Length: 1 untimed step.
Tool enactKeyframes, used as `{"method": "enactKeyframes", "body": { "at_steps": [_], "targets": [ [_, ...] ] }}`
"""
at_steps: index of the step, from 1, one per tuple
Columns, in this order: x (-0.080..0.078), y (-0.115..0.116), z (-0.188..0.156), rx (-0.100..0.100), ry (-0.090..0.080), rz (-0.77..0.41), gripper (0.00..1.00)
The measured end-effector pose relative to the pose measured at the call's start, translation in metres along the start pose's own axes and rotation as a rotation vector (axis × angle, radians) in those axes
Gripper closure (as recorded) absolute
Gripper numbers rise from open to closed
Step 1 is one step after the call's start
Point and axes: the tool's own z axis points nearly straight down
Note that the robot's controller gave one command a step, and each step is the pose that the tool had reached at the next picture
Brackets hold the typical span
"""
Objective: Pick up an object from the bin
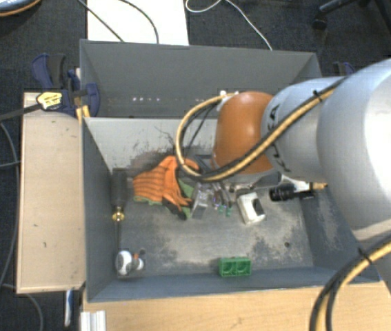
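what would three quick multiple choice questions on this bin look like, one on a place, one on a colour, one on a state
1. Where in the bin does the green block lie?
A. in the far left corner
B. by the wall at the picture's bottom
C. on top of a white piece

2. What colour is the ribbed soft thing next to the gripper?
A. orange
B. blue
C. white

3. How does the black tool with a brass tip lie?
A. upright in mid-bin
B. propped on the green block
C. flat along the left wall

Answers: B, the block sits alone against that wall; A, its folds are plainly orange; C, it lies lengthwise on the floor beside the left wall.
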Motion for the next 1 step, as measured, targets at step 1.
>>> {"method": "enactKeyframes", "body": {
  "at_steps": [1],
  "targets": [
    [-0.0090,-0.0116,-0.0213,-0.004,-0.016,-0.018,1.00]
  ]
}}
